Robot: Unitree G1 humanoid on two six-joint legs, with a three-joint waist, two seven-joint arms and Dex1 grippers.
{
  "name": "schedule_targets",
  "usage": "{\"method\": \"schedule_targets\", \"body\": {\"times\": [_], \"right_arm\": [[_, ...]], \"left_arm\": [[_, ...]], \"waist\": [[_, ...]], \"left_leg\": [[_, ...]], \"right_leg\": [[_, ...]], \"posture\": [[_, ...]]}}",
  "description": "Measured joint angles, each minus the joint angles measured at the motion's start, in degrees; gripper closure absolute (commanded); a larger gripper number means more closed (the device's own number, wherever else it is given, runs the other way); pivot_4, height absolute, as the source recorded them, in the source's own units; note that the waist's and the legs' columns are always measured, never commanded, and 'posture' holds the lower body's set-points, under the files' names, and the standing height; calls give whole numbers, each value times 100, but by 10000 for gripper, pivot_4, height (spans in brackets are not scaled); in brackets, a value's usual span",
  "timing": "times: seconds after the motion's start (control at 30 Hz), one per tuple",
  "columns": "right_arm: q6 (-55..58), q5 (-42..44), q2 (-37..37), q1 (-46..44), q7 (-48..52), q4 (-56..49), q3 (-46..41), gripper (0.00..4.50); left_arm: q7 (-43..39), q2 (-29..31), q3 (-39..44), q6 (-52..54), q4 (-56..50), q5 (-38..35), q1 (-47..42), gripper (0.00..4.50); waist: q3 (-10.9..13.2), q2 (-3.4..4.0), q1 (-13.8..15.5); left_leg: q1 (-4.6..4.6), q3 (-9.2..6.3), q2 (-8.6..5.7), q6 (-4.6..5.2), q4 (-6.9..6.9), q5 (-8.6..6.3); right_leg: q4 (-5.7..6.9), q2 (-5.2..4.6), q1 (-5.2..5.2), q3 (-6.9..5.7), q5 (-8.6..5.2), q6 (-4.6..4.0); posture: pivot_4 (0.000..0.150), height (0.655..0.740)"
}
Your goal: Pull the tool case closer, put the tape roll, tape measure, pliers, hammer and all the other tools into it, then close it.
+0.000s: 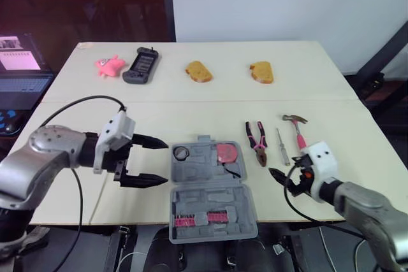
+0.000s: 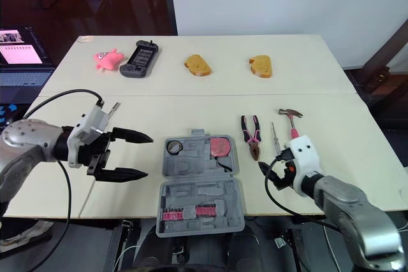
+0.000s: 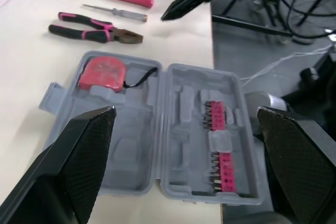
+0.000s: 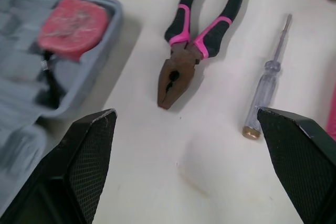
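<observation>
The grey tool case (image 1: 205, 192) lies open at the table's front edge, its bit-holding half (image 3: 220, 150) hanging past the edge. A black tape roll (image 1: 181, 153) and a pink tape measure (image 1: 225, 153) sit in the far half. Pink-handled pliers (image 1: 257, 141), a clear screwdriver (image 1: 281, 146) and a pink-handled hammer (image 1: 296, 128) lie on the table to the case's right. My left gripper (image 1: 159, 162) is open, just left of the case and pointing at it. My right gripper (image 1: 284, 179) is open and holds nothing, hovering near the front edge just short of the pliers (image 4: 197, 40).
Along the table's far side lie a pink toy (image 1: 109, 65), a dark handheld device (image 1: 141, 65) and two bread pieces (image 1: 198, 71) (image 1: 262, 72). A laptop (image 1: 22, 71) stands off the table to the left. A black cable (image 1: 83, 103) loops from my left arm.
</observation>
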Motion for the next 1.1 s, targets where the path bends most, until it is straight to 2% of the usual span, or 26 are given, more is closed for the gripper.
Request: {"method": "schedule_targets", "body": {"times": [0.3,0.67,0.77,0.87,0.93,1.1], "right_arm": [[-537,-614,542,-879,-76,1076,737,94],[-768,-1051,1013,-1376,-233,1963,987,94],[-880,-1154,1187,-1457,-352,2115,963,8693],[-976,-1231,1273,-1556,-455,2317,867,23379],[-1057,-1279,1355,-1610,-522,2444,809,34810],[-1201,-1339,1477,-1621,-529,2519,800,35331]], "left_arm": [[486,18,693,202,-565,-160,799,0],[773,33,1020,237,-861,-269,1148,0],[817,32,1023,237,-878,-274,1210,0],[878,28,1023,231,-885,-289,1196,0],[908,25,1022,224,-883,-289,1137,0],[909,25,1011,194,-875,-283,1057,0]], "waist": [[1,3,0],[2,6,-6],[1,5,-26],[1,5,-36],[1,4,-49],[0,5,-123]], "left_leg": [[1,2,1,-1,0,1],[1,4,1,-3,0,2],[2,2,3,-5,0,2],[2,2,4,-5,0,2],[2,2,5,-7,0,4],[2,0,6,-8,-2,4]], "right_leg": [[1,2,-1,0,1,1],[3,3,0,0,4,6],[4,6,0,0,4,6],[4,8,0,0,4,6],[4,10,1,0,7,11],[6,12,1,0,11,19]], "posture": [[1500,7188],[1500,7188],[1500,7188],[1500,7188],[1500,7188],[1500,7188]]}}
